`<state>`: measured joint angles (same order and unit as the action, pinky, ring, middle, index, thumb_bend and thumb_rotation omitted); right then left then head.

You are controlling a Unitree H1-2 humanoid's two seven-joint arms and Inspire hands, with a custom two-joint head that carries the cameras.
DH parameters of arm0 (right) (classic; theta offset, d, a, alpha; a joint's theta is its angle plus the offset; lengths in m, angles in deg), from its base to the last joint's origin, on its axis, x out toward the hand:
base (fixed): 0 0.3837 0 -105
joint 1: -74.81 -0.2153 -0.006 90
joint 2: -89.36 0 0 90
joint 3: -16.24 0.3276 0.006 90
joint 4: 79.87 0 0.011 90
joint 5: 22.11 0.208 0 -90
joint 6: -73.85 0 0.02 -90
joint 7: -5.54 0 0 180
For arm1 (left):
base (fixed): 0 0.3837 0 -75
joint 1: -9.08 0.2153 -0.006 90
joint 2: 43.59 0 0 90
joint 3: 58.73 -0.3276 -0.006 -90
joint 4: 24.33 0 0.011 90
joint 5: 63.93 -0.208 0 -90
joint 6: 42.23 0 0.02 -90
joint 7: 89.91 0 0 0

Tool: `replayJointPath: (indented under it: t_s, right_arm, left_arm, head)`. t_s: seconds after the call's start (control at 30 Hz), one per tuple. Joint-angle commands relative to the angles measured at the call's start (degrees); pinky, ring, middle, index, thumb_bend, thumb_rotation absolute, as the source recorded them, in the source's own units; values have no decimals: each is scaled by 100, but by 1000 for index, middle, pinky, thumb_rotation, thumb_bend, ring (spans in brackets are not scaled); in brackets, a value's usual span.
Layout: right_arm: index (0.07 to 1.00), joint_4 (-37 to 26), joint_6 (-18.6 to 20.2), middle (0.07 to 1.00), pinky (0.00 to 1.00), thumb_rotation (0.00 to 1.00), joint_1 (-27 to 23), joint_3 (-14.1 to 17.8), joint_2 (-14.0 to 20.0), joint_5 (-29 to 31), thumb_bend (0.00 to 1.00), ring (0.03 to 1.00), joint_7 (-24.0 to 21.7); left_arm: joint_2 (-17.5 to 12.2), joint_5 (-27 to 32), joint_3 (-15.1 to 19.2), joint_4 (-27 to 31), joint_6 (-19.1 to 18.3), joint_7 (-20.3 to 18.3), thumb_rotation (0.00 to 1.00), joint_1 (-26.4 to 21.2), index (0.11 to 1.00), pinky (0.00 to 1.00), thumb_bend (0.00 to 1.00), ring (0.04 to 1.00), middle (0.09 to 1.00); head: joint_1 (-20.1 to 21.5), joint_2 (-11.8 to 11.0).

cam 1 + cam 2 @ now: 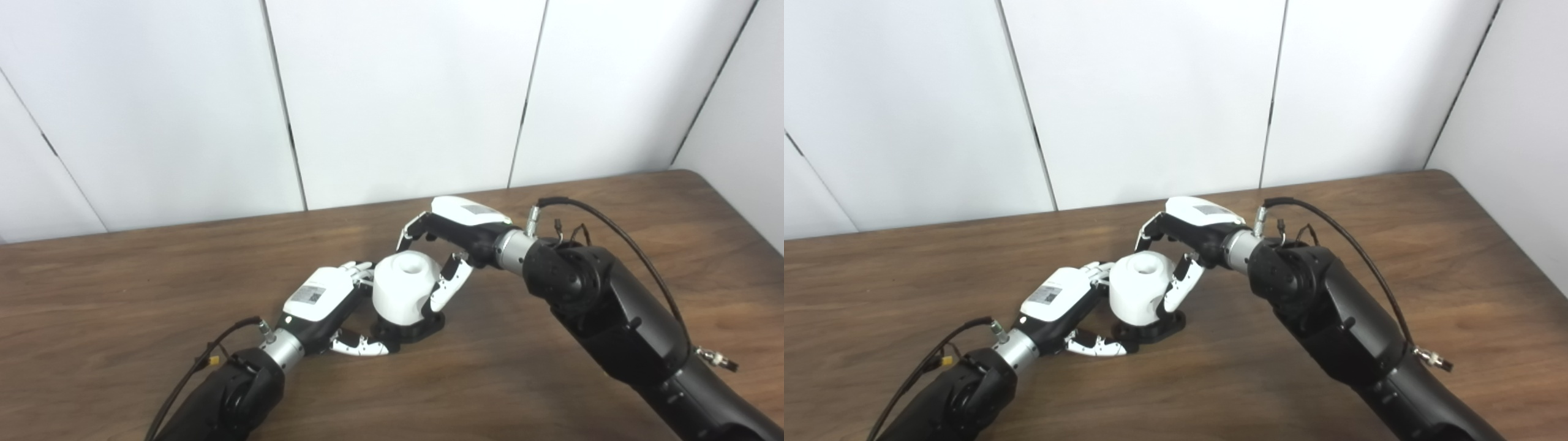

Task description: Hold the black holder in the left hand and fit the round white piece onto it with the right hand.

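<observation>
Standing: white piece (402, 286) upright on the black holder (410, 329), mid-table
Surroundings: bare wooden table (122, 294) around the pair; white wall panels (398, 92) far behind; nothing else lies near
In the way: both hands crowd the piece, left and right; only its top and near face show
Axis: the piece's long axis runs vertical, round recess in the top pointing up
Holder: flat on the table, mostly hidden under the piece
Left hand (324, 303): fingers wrapped around the holder and the piece's left side, thumb low along the holder's near edge
Right hand (1188, 245): closed on the piece, fingers over its far side, thumb against its right side
</observation>
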<state>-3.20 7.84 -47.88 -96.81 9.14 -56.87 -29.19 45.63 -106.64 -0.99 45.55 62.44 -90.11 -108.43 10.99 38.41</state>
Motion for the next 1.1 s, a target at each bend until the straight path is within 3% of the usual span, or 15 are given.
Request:
replayJointPath:
  t_s: [0.0, 0.57, 1.07]
  right_arm:
    - [480, -68, -174, 759, 788, 134, -204, 68, 10, -31, 523, 827, 77]
    - [480, 103, -269, 766, 820, 134, -172, 39, 20, -19, 524, 835, 57]
    - [481, 158, -360, 762, 789, 133, -263, 40, 161, -79, 523, 826, -28]
  left_arm:
    - [11, -254, -182, -84, -139, -354, 70, 74, 483, 944, 524, 926, 867]
    - [-30, -250, -185, 16, -192, -397, 70, 105, 483, 944, 524, 921, 869]
    - [-54, -203, -169, 37, -164, -443, 70, 100, 483, 946, 524, 919, 867]
  head:
    - [0, 5]
    - [-32, 60]
    - [-44, 96]
